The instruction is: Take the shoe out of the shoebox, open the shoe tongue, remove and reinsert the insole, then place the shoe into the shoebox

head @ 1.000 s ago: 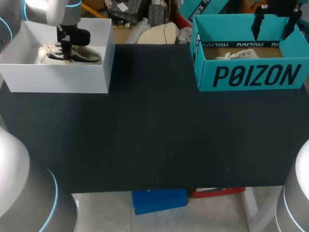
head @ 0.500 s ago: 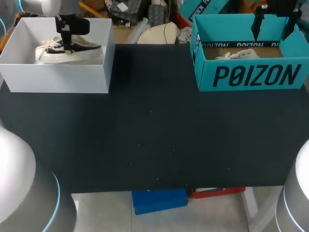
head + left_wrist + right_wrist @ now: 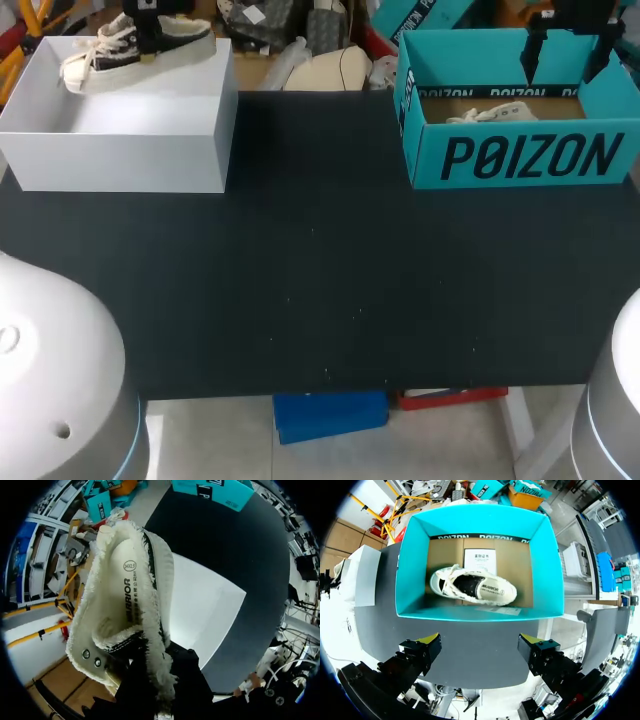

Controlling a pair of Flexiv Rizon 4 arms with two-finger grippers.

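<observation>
Getting the sneaker (image 3: 135, 45) out well called, by my reading, for a straight rise until its sole was above the rim of the white shoebox (image 3: 120, 150), then a carry toward the open middle of the table (image 3: 320, 280), with the toe kept from swinging (the hold was near the heel end, so the long front could droop). From the head view the sneaker hung over the far wall of that box, at the table's far left corner, with laces trailing off its toe. The left gripper (image 3: 150, 15) sat on its collar at the top edge of the view. The teal shoebox (image 3: 520, 155) stood at the far right corner with a second sneaker (image 3: 490, 115) lying in it. The right gripper (image 3: 568, 55) hung over the box's far side.

From the left wrist view the sneaker (image 3: 125, 605) filled the space ahead of the left gripper (image 3: 167, 680). Its dark fingers pinched the fuzzy side wall from inside and outside, the yellow tips hidden by the shoe. The white shoebox (image 3: 200, 610) lay beneath.

From the right wrist view the right gripper (image 3: 481, 647) was spread wide and held nothing, touching neither the teal shoebox (image 3: 470, 612) nor the second sneaker (image 3: 472, 587) on its floor ahead.
</observation>
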